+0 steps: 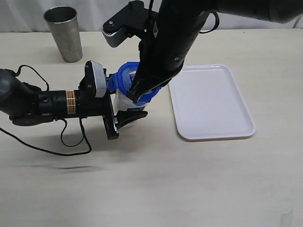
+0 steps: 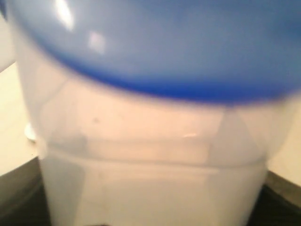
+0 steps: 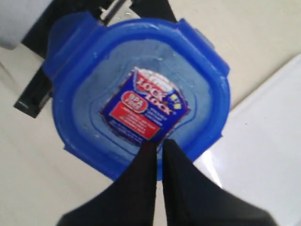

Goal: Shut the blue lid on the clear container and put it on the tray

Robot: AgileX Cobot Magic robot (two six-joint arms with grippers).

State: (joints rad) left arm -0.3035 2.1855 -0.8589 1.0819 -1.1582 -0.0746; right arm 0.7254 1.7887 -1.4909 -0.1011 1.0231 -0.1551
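Note:
The clear container [image 1: 124, 103] is held upright above the table just left of the tray [image 1: 222, 106], and its translucent wall [image 2: 150, 165] fills the left wrist view. The blue lid [image 1: 124, 78] sits on its mouth; from above, its red-blue sticker [image 3: 143, 106] and flaps show. My left gripper [image 1: 124, 111] is shut on the container's lower body from the side, and dark fingers [image 2: 19, 200] show at both flanks. My right gripper [image 3: 159, 147] is shut, its black fingertips together on top of the lid near the sticker's edge. The right arm hides much of the lid in the exterior view.
A grey metal cup [image 1: 64, 33] stands at the back left. The left arm's black cable [image 1: 71, 146] loops on the table in front of the arm. The white tray's corner [image 3: 273, 141] lies close beside the container.

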